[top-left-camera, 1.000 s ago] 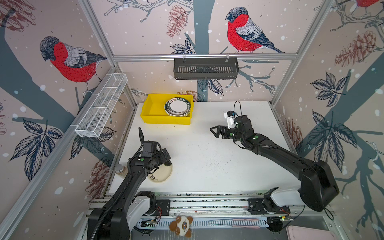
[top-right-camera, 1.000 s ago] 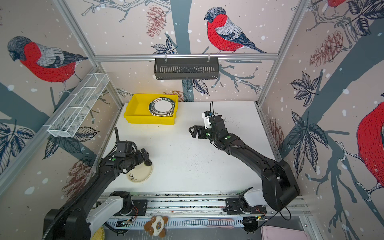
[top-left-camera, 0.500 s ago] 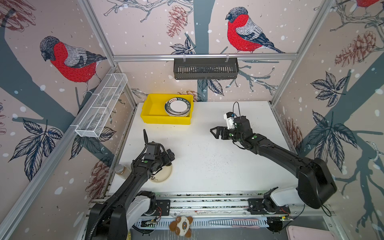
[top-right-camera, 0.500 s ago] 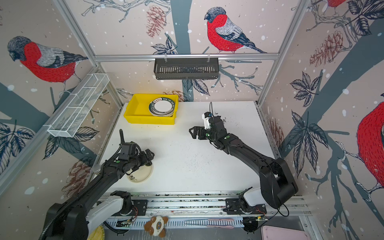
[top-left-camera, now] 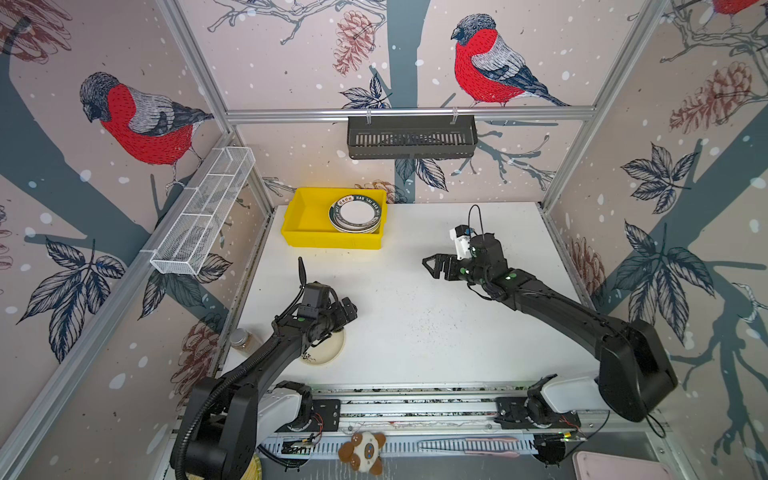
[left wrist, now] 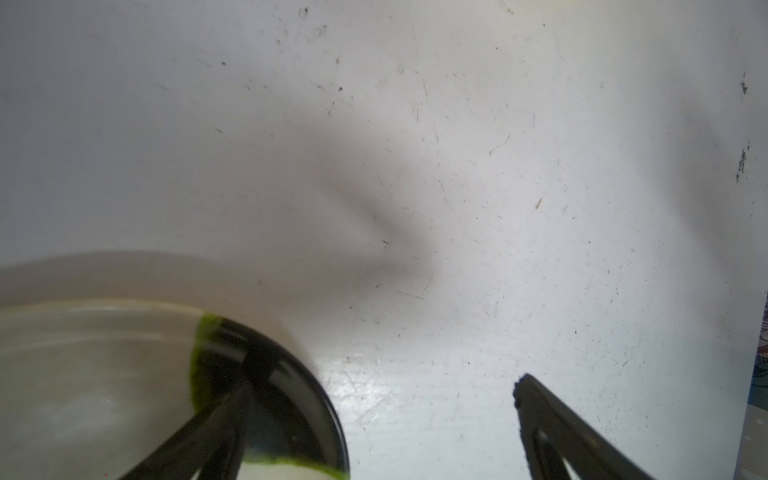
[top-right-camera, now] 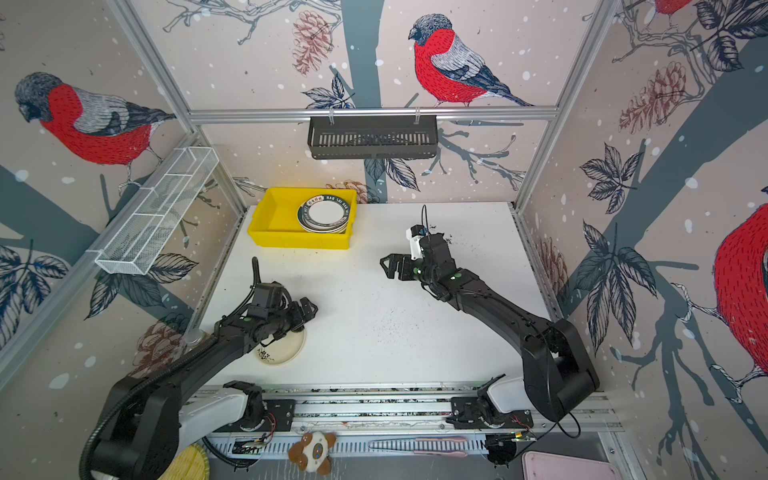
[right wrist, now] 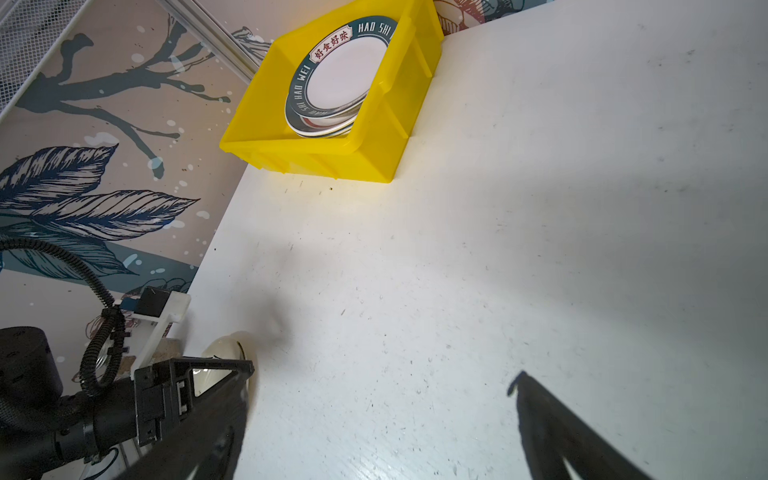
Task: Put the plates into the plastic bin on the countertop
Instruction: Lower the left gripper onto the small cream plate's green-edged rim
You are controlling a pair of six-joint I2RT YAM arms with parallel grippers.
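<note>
A stack of white plates with dark lettered rims lies in the right half of the yellow plastic bin at the back left of the countertop; in the right wrist view the plates and the bin show too. One cream plate lies near the front left. My left gripper hangs open at its far rim, one finger over the plate, the other over bare countertop. My right gripper is open and empty above mid-table.
A black slotted basket hangs on the back wall and a white wire basket on the left wall. A small jar stands beside the left rail. A plush toy and a woven yellow disc lie below the front rail.
My left gripper has slid a little to the right over the cream plate's rim, still open. The right arm has barely shifted.
</note>
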